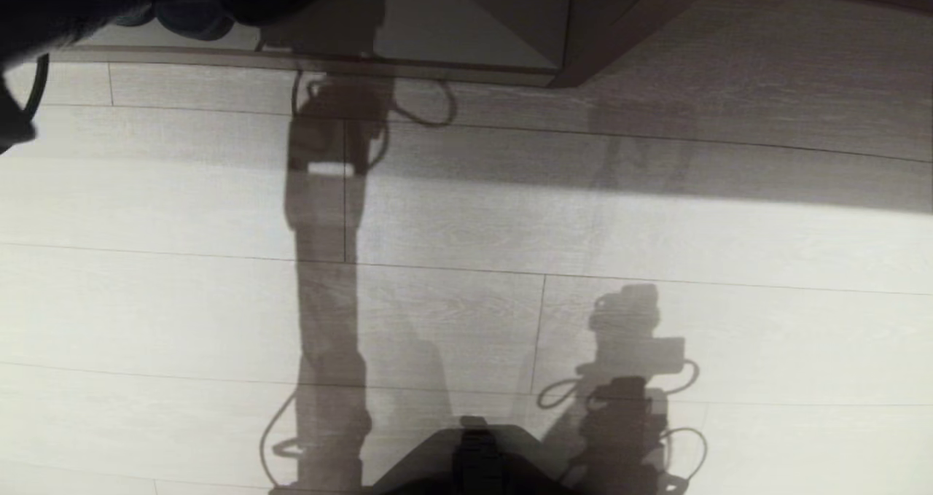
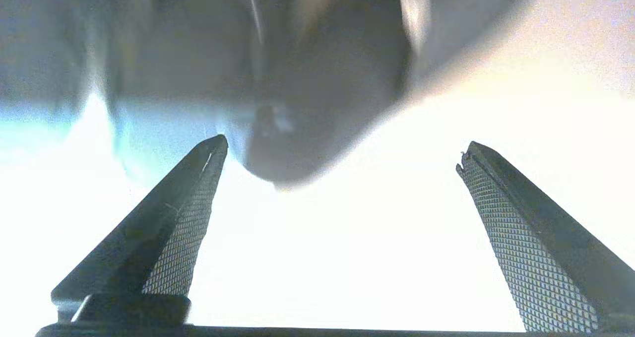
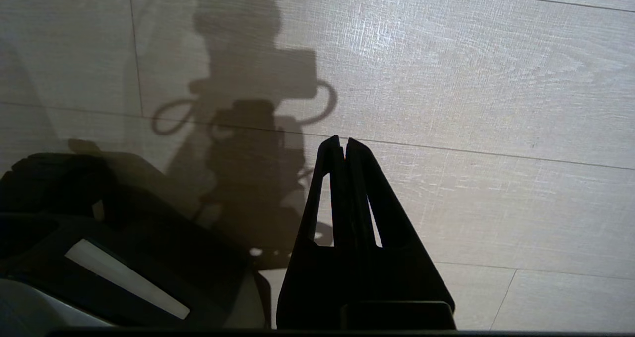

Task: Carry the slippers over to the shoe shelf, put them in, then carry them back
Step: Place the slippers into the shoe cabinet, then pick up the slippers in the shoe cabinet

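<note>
The shoe shelf (image 1: 408,68) runs along the far edge of the head view, a low beige cubby with an upright divider (image 1: 576,21). The grey-blue slippers (image 1: 182,17) lie at its left end, half hidden under my dark left arm (image 1: 65,6). In the left wrist view a blurred grey slipper (image 2: 307,118) sits just beyond the fingertips, nearer one finger (image 2: 198,193). My left gripper (image 2: 342,146) is open wide with nothing between the fingers. My right gripper (image 3: 342,139) hangs shut and empty over the floor.
Pale wood-look floor planks (image 1: 656,247) fill the space between me and the shelf, crossed by shadows of both arms. My dark base (image 3: 99,257) shows beside the right gripper and at the near edge of the head view (image 1: 474,458).
</note>
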You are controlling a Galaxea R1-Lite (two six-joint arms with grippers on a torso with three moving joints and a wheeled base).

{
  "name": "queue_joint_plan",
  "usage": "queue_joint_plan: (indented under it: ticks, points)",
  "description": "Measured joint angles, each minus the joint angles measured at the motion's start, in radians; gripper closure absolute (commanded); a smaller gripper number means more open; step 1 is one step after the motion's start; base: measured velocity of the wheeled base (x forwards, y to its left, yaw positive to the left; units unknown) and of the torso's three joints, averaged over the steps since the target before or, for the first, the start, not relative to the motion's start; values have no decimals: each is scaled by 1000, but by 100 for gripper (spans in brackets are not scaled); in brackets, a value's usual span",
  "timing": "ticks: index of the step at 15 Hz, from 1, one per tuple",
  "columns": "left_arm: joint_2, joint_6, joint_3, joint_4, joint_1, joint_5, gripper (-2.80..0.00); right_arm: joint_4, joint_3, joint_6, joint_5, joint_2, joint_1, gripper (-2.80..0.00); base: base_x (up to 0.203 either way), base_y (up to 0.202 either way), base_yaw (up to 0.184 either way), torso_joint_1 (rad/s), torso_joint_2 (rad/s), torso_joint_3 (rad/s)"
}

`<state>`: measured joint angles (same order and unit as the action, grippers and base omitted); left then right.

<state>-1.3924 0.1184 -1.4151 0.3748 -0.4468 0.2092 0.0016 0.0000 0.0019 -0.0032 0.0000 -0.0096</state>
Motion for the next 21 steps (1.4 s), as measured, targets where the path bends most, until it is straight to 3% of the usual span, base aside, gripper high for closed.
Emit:
queue_joint_plan:
  ticks: [3, 12, 15, 19, 21]
  points:
    - [122, -4, 146, -67, -1, -58, -280, -1, 0, 0, 0, 0, 0, 0, 0, 0, 0, 0, 0, 0]
    - [308, 35, 491, -55, 1, -61, -280, 0, 0, 0, 0, 0, 0, 0, 0, 0, 0, 0, 0, 0]
    - [387, 60, 554, -85, 0, -59, -280, 0, 0, 0, 0, 0, 0, 0, 0, 0, 0, 0, 0, 0]
    - [559, 76, 560, -290, 1, -47, -280, 0, 0, 0, 0, 0, 0, 0, 0, 0, 0, 0, 0, 0]
    - [624, 81, 558, -335, 6, -7, -280, 0, 0, 0, 1, 0, 1, 0, 0, 0, 0, 0, 0, 0]
